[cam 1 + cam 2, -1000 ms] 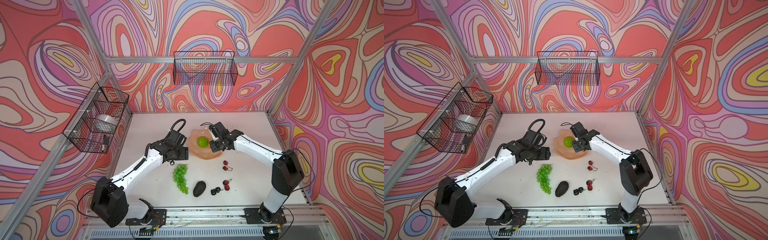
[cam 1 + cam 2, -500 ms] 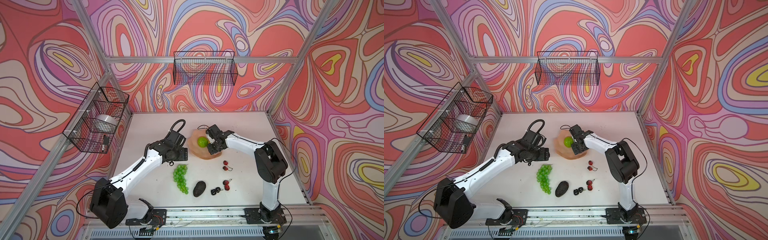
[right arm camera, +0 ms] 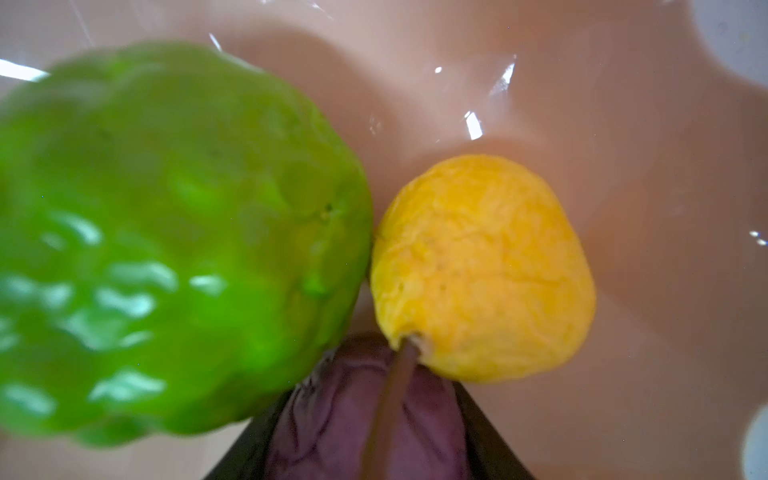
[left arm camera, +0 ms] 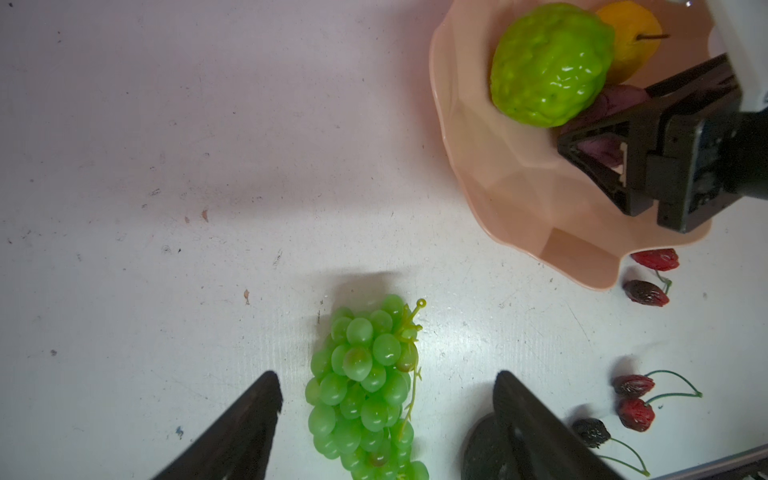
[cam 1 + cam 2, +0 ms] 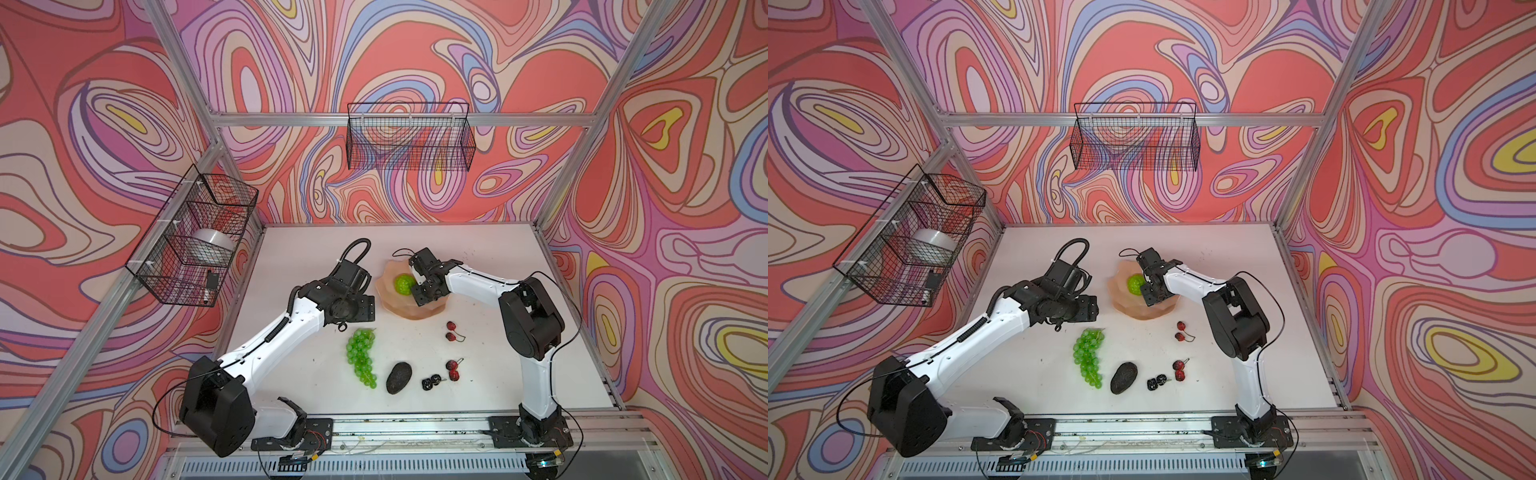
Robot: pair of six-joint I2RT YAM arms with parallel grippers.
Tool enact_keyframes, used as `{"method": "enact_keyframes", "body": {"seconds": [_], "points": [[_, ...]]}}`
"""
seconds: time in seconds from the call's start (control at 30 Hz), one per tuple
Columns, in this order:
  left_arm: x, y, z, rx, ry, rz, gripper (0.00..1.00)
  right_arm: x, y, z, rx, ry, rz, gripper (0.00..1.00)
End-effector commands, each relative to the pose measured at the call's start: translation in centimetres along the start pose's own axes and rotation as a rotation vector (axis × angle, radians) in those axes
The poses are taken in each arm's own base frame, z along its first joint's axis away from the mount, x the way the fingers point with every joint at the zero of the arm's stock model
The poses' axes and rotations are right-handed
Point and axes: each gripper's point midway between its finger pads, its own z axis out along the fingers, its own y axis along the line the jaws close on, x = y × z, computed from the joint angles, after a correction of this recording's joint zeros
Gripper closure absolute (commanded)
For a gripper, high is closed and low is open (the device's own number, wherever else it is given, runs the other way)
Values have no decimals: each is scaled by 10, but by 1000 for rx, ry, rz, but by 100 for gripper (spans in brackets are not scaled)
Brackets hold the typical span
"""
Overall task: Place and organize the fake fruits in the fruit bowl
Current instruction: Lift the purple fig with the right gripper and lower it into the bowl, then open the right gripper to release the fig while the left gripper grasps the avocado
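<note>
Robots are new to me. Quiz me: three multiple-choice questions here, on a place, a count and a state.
1. Where is the green grape bunch, judged from the fruit bowl? A inside it; B on the table outside it; C under it.
2. How many red cherry pairs lie on the table? A one; B two; C four.
3. The left tool is: A open; B shut on the grapes; C hidden.
Key: 1 B, bare table around it. 2 B, one near the bowl, one by the black berry pair. 3 A, fingers wide apart.

Bare tabletop (image 5: 478, 245) beyond fruit bowl (image 5: 419, 313)
</note>
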Motion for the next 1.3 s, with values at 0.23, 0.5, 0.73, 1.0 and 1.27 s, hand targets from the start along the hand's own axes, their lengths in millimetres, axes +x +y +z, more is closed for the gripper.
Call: {"method": "enact_keyframes", "body": {"seconds": [0.23,0.5,0.73,1.0,1.27], "points": [[13,3,-18,6,55,0,10,-14,-4,0,22,-30,-18,27],[31,-12,-34,95,170,32,7,-31,-5,-28,21,-82,-33,15],[61,-29,-33,170,261,136,10,-46,-5,-77,-4,-166,8,15],[124,-71,-19,248,364,333,11,-29,4,-112,-95,-177,56,16],[152,-94,13,202,413,489,12,-3,-20,-136,3,-259,117,17]]}}
